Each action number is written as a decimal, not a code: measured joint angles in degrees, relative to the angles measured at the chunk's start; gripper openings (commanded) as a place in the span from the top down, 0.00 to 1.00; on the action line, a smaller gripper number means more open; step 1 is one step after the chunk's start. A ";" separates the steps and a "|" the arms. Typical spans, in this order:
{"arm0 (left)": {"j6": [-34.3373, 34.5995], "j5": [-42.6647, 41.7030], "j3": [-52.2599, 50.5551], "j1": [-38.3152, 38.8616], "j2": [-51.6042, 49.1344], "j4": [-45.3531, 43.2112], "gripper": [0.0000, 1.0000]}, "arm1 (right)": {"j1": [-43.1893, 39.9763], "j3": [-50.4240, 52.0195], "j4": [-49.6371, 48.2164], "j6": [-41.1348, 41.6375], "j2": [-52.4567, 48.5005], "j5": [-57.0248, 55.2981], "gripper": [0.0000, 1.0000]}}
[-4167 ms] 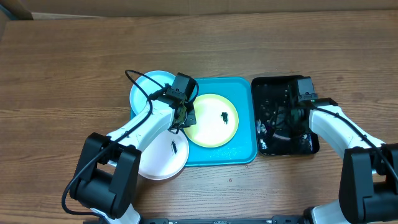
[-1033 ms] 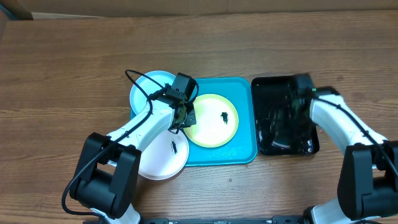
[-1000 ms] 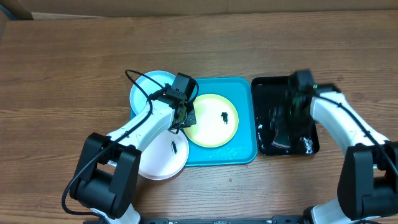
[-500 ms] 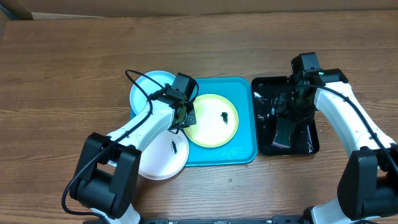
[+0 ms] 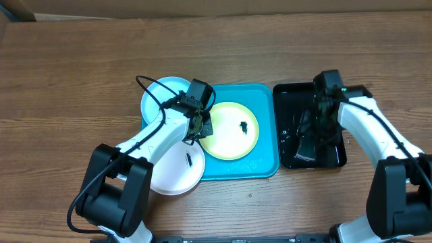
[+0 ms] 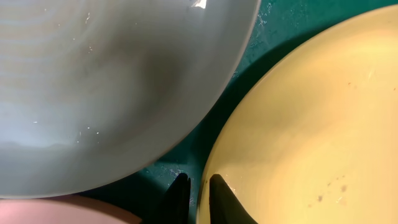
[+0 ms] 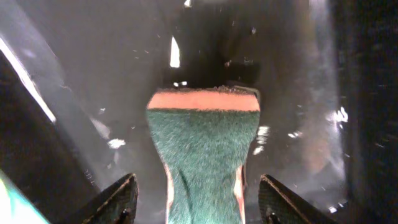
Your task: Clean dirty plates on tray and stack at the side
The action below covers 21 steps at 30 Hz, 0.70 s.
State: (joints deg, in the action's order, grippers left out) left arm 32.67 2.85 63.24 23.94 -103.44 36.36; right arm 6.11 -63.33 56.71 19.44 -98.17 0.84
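Left pincer (image 6: 199, 198): clenching the rim of the yellow-green plate (image 5: 233, 131), which is lying on the turquoise tray (image 5: 263, 165).
Right pincer (image 7: 196, 202): standing released over the black tray (image 5: 290, 94), fingers flanking the sponge (image 7: 202, 143) without touching it.
Blue plate (image 5: 158, 98), white plate (image 5: 177, 172): lying just beside the Left pincer, on the surface (image 5: 81, 67).

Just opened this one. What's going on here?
The left hand pinches the rim of the yellow-green plate, which lies on the turquoise tray with its dark smear not yet wiped. The right hand is over the black tray, open, with a finger on either side of a green-topped sponge. The pale blue plate and the white plate sit at the turquoise tray's left edge.
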 measured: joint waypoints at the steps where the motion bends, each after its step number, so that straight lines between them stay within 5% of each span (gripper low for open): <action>1: 0.02 0.00 0.00 0.00 0.00 -0.02 0.85 | 0.04 0.94 -1.20 0.04 0.00 0.00 0.36; 14: 0.02 0.00 0.00 0.00 0.00 0.00 0.85 | 0.33 6.23 -8.22 0.26 0.00 -0.20 0.42; 18: 0.02 -0.02 0.00 0.00 0.00 0.00 0.85 | 0.31 8.41 -9.49 0.17 0.00 -0.22 0.55; 21: 0.02 -0.02 0.00 0.00 0.00 0.00 0.84 | 0.33 8.48 -9.53 0.42 0.00 -0.20 0.55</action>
State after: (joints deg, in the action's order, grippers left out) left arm 32.69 2.83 63.24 23.94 -103.44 36.36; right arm 6.44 -54.85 47.18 19.86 -98.17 0.64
